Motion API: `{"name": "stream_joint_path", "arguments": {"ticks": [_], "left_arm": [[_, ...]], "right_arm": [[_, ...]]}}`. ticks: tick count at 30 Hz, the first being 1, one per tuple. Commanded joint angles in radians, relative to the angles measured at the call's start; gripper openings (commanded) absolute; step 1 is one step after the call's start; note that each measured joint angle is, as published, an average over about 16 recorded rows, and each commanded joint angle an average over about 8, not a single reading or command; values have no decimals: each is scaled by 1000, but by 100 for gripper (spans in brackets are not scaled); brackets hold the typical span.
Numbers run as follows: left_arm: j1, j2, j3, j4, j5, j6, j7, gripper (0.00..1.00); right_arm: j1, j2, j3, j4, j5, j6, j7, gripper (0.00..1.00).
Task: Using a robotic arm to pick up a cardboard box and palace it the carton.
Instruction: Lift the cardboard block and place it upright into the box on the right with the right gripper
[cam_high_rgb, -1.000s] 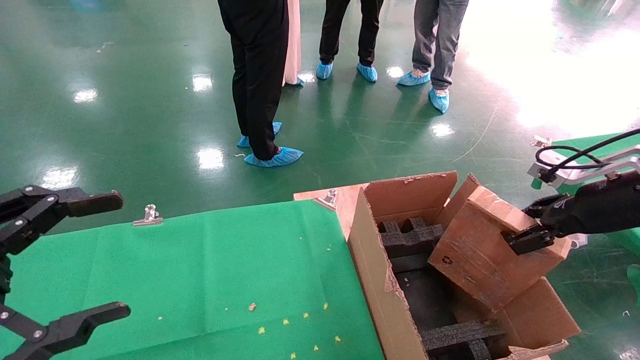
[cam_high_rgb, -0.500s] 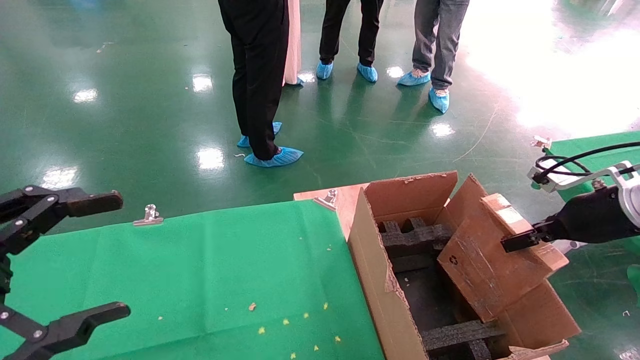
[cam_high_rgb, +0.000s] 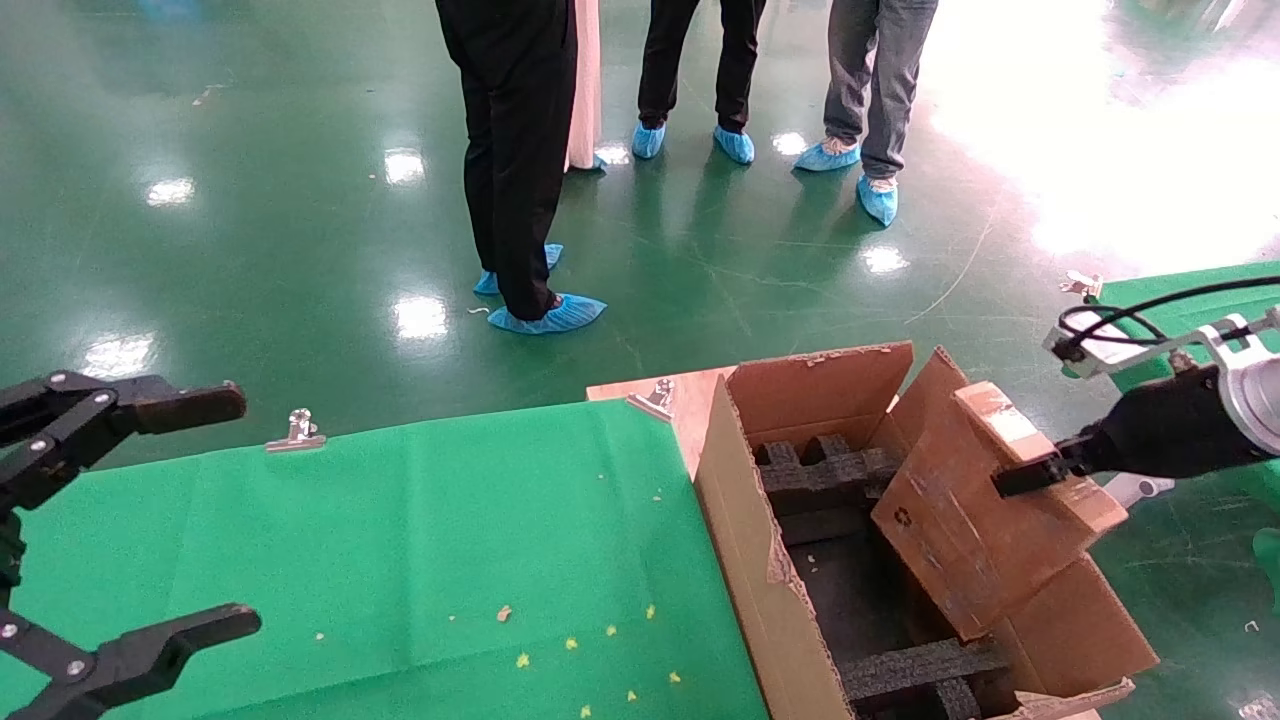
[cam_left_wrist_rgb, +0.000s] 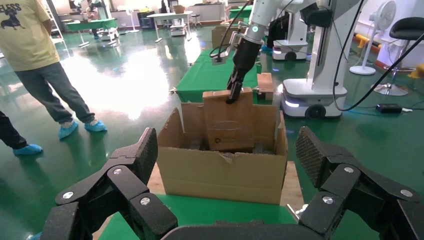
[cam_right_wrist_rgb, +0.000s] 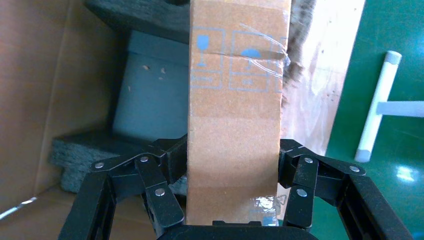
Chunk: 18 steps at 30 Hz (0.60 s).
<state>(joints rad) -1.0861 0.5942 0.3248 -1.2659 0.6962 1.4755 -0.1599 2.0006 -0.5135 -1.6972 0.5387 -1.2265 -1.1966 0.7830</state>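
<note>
The cardboard box (cam_high_rgb: 960, 530) is small, brown and scuffed. It hangs tilted, its lower end dipped inside the carton (cam_high_rgb: 740, 520) and its upper end above the carton's right flap. My right gripper (cam_high_rgb: 1030, 470) is shut on that upper end; the right wrist view has the cardboard box (cam_right_wrist_rgb: 235, 100) clamped between both fingers (cam_right_wrist_rgb: 172, 162), over black foam inserts (cam_right_wrist_rgb: 85, 155). The left wrist view shows the carton (cam_left_wrist_rgb: 225, 172) from the side, with the cardboard box (cam_left_wrist_rgb: 230, 125) standing up out of it. My left gripper (cam_high_rgb: 215, 515) hangs open over the green cloth, far left.
A green cloth (cam_high_rgb: 420, 540) clipped to the table lies left of the carton. Four people in blue shoe covers (cam_high_rgb: 550, 315) stand on the shiny green floor beyond it. Another green table (cam_high_rgb: 1190, 290) sits behind my right arm.
My right wrist has turned and the cardboard box has swung steeper, its lower end sinking deeper into the carton. The left arm has not moved.
</note>
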Motion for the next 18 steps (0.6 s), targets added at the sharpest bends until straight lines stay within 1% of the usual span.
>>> {"name": "stream_joint_path", "arguments": {"ticks": [1, 10, 13, 18], "left_arm": [[0, 0, 0, 0, 0, 0, 0, 100], [0, 0, 0, 0, 0, 0, 0, 100], [0, 0, 0, 0, 0, 0, 0, 100], [0, 0, 0, 0, 0, 0, 0, 100]], "right_arm": [[-1, -4, 1, -4, 3, 5, 11, 0], [14, -87, -50, -14, -91, 28, 231, 0], [13, -101, -61, 1, -112, 47, 279, 0], [10, -116, -70, 33, -137, 83, 333, 0]]}}
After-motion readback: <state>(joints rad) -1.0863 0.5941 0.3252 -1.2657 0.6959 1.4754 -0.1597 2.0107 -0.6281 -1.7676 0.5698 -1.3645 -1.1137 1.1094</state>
